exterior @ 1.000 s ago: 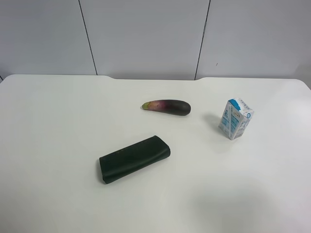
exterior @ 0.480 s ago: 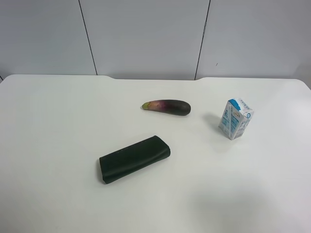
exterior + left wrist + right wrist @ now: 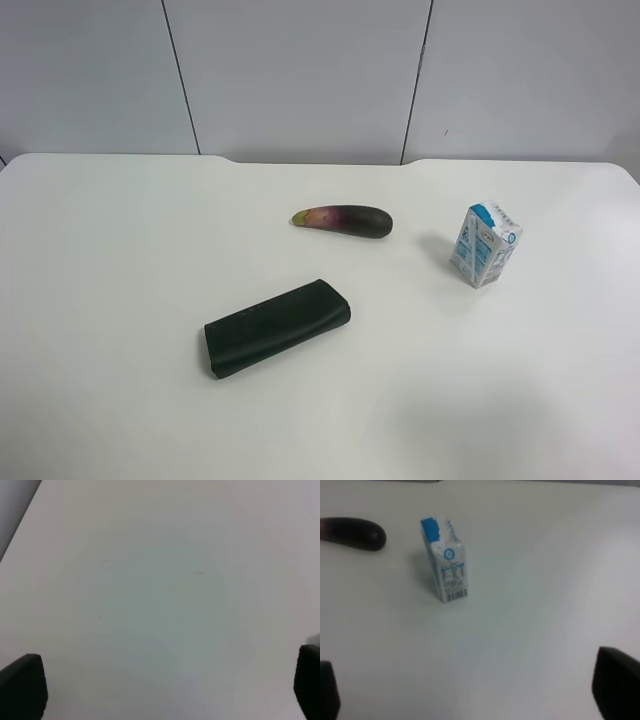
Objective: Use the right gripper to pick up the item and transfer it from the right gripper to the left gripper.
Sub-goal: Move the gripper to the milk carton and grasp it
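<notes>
The white-and-blue drink carton [image 3: 485,245] stands upright on the white table [image 3: 120,260], right of the middle in the exterior high view. It also shows in the right wrist view [image 3: 445,559], some way ahead of my right gripper [image 3: 472,690]. That gripper is open and empty, with black fingertips [image 3: 617,687] wide apart at the frame's edges. My left gripper [image 3: 165,687] is open and empty over bare table, its fingertips [image 3: 22,685] far apart. Neither arm shows in the exterior high view.
A dark purple eggplant [image 3: 344,220] lies near the table's middle, left of the carton; its end shows in the right wrist view [image 3: 354,532]. A long black case [image 3: 276,326] lies nearer the front. Grey wall panels stand behind the table.
</notes>
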You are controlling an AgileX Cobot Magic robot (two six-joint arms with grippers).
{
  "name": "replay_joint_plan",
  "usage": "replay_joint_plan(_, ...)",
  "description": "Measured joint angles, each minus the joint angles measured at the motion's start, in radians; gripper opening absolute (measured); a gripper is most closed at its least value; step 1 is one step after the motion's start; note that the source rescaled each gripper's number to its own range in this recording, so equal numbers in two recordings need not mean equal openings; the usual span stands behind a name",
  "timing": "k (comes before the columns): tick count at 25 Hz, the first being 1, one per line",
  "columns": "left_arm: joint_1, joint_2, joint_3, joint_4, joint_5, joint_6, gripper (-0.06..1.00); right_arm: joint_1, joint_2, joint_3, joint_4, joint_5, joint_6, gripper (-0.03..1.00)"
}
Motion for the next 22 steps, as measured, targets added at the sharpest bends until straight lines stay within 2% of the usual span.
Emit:
replay_joint_plan(4, 0.0, 0.0, 0.0, 0.0, 0.0, 0.0, 1.0, 0.0, 0.165, -0.098, -0.018, 0.018, 0.0, 1.0)
replay_joint_plan(12, 0.0, 0.0, 0.0, 0.0, 0.0, 0.0, 1.0, 0.0, 0.684, -0.314, -0.013, 0.015, -0.01, 1.0)
replay_joint_plan(19, 0.0, 0.0, 0.0, 0.0, 0.0, 0.0, 1.0, 0.0, 1.128, -0.496, 0.108, 0.012, -0.13, 1.0)
replay_joint_plan(22, 0.0, 0.0, 0.0, 0.0, 0.0, 0.0, 1.0, 0.0, 1.277, -0.584, 0.126, 0.014, -0.171, 1.0)
